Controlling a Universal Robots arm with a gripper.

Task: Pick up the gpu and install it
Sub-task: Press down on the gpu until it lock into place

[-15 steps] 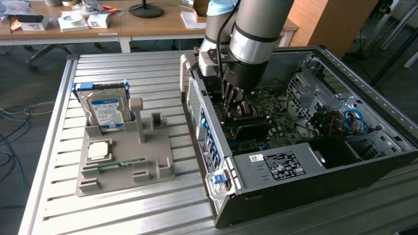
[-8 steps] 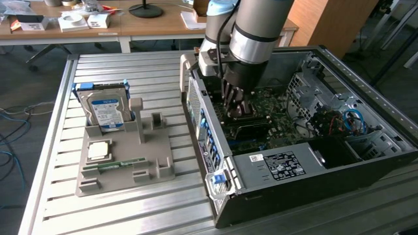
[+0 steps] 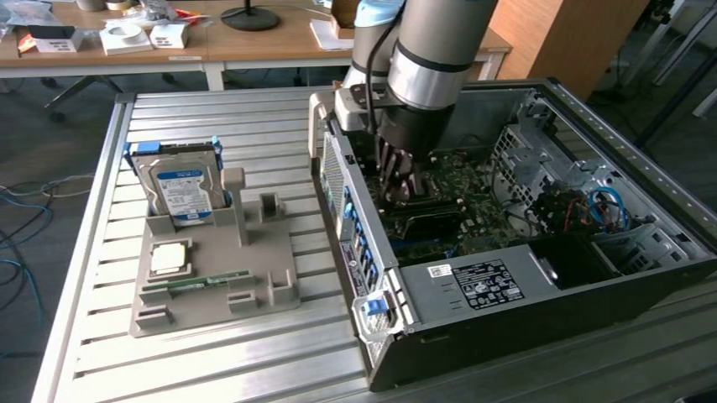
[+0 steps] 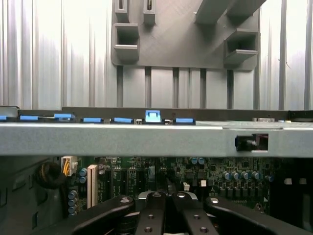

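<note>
Grey open computer case (image 3: 471, 290) with motherboard (image 3: 448, 189) inside, tool (image 4: 165, 203) pressed together above it.

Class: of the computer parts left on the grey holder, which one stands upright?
The blue-labelled hard drive, standing on edge at the holder's far end; the RAM stick and processor lie flat.

Arm (image 3: 431, 50) reaches down into the open computer case (image 3: 515, 277) at the exterior view's right, its gripper (image 3: 405, 172) low over the motherboard (image 3: 465, 189), jaws closed. A dark card, likely the gpu (image 3: 421, 206), sits just beneath the gripper. Grey fixture tray (image 3: 213, 277) lies on the slatted metal counter (image 3: 201, 361) at the left. Blue-labelled hard drive (image 3: 180, 189) stands upright at its far end; RAM stick (image 3: 207, 281) lies flat nearer. A wooden desk (image 3: 258, 42) stands beyond.
</note>
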